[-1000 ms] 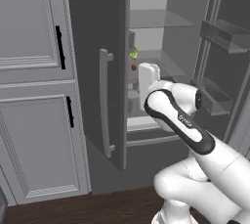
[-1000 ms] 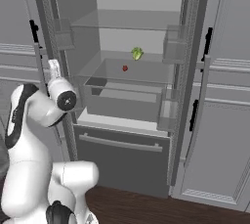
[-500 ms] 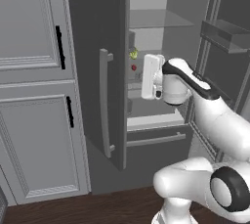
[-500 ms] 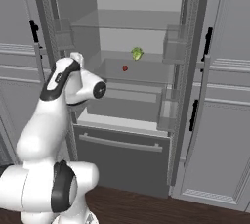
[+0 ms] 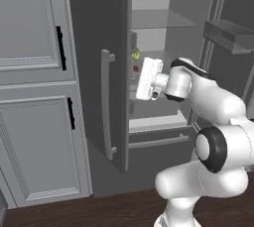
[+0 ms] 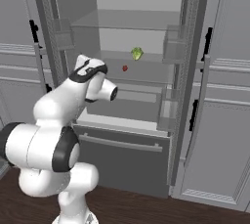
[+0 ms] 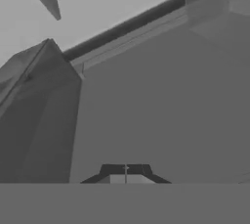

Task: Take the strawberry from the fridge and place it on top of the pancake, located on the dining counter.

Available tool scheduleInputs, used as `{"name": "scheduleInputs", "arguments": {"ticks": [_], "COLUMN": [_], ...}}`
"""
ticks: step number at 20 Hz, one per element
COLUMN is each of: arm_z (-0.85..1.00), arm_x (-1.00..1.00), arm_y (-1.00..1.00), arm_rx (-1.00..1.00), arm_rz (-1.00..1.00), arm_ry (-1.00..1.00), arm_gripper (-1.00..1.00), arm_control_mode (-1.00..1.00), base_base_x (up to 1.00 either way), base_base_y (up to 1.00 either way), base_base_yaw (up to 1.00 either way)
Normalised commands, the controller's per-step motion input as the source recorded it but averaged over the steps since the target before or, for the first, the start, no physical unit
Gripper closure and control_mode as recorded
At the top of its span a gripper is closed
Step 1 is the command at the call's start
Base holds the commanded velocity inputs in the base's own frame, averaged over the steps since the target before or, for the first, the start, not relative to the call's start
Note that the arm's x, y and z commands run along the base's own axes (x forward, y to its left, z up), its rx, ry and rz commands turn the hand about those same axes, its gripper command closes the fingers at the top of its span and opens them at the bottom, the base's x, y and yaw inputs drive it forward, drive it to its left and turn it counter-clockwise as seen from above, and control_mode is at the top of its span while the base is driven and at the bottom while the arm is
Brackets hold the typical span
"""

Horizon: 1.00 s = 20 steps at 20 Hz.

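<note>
- Our gripper (image 7: 126,168) is pinched closed, holding nothing.
- The strawberry (image 6: 125,68) sits deeper in the fridge (image 6: 141,27), lower than the hand (we judge: push the left fridge door wider open).

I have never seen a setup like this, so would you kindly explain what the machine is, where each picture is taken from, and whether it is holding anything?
This is a rendered kitchen scene. The white machine is a robot arm on a base that can drive. Two pictures come from cameras on that base, behind the arm on its left and right, so they show one scene from two sides. The third comes from a camera on the hand, looking along the gripper, whose dark tips stand together at the bottom: it is shut and holds nothing.

The arm faces the open fridge. On a middle shelf lie the tiny red strawberry and, just above and to the right of it in the right base view, a small yellow-green item. Light grey cabinets flank the fridge.
</note>
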Motion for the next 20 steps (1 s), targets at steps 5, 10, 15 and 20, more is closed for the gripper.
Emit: {"name": "scheduleInputs", "arguments": {"ticks": [5,10,15,20], "arm_z": [-0.01,0.0,0.0,0.26], "arm_x": [0.41,-0.06,-0.84,-0.63], "arm_y": [0.66,0.89,0.99,0.99], "arm_rx": [0.22,0.21,0.17,0.07], "arm_rz": [0.19,0.23,0.23,0.13], "arm_ry": [0.14,0.23,0.19,0.17], "arm_gripper": [1.0,1.0,1.0,1.0], "arm_control_mode": [-1.0,-1.0,-1.0,-1.0], "base_base_x": [0.0,0.0,0.0,0.0], "base_base_y": [0.0,0.0,0.0,0.0], "base_base_yaw": [0.0,0.0,0.0,0.0]}}
